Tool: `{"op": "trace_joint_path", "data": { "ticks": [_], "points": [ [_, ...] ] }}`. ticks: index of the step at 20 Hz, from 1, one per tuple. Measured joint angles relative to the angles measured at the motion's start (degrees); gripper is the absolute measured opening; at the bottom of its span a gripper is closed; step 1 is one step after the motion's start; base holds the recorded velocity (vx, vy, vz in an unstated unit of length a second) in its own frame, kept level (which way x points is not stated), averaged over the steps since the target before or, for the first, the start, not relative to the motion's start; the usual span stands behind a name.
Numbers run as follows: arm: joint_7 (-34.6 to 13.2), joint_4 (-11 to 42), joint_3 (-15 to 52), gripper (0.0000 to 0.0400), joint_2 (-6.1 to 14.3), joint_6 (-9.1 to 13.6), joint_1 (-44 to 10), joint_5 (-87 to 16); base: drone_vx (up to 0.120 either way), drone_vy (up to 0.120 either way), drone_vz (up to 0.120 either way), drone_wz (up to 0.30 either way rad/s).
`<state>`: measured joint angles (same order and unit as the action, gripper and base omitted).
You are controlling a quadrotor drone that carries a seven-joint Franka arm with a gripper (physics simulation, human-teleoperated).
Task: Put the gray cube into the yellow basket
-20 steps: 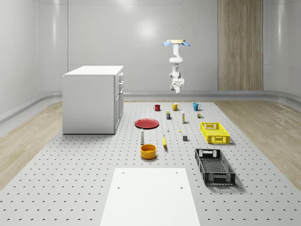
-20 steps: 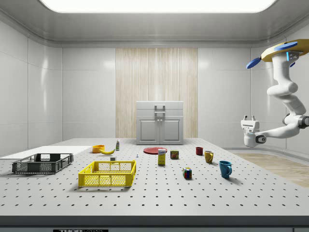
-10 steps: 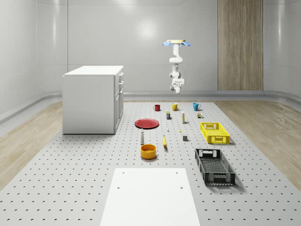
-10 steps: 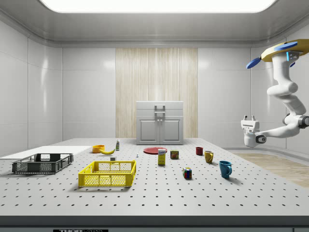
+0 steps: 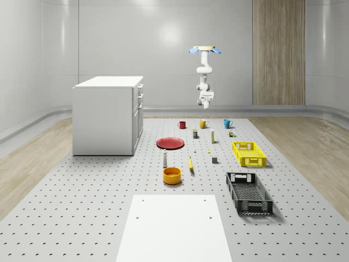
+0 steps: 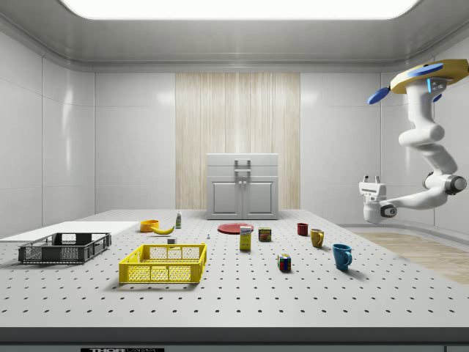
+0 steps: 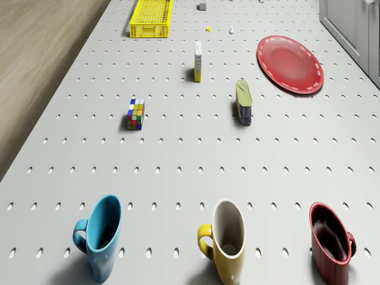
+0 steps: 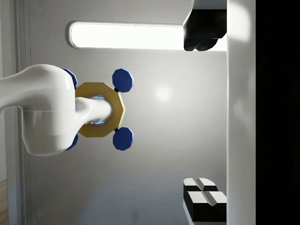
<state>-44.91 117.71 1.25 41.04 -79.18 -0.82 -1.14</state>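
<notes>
In the side view, the yellow basket [image 6: 164,263] sits on the table [image 6: 234,293] toward the left, with the gray cube [image 6: 171,240] resting on the table just behind it. Far to the right, well apart from both, the drone [image 6: 423,76] hovers high beyond the table's edge. Its arm holds the pincer [image 6: 370,178] pointing upward, fingers spread open and holding nothing.

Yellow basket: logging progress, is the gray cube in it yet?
No. The gray cube sits on the table beside the empty yellow basket.
</notes>
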Motion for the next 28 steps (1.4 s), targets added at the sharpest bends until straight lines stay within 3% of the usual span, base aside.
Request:
{"op": "trace_joint_path", "data": {
  "ticks": [11,18,21,24,28],
  "points": [
    [-0.96,0.81,5.15,0.04,0.46,-0.57,-1.59,-7.24,0.105,0.0,0.0,0.0],
    [-3.69,5.23,17.88,0.04,1.61,-1.45,-5.72,-25.55,0.12,0.0,0.0,0.0],
    [-6.56,11.49,27.59,0.04,3.04,-2.2,-9.31,-40.42,0.12,0.0,0.0,0.0],
    [-11.54,21.65,38.62,0.04,5.28,-2.63,-14.58,-59.21,0.12,0.0,0.0,0.0],
    [-21.29,35.84,51.44,0.04,8.6,-0.28,-25.03,-84.1,0.12,0.0,0.0,0.0]
  ]
}}
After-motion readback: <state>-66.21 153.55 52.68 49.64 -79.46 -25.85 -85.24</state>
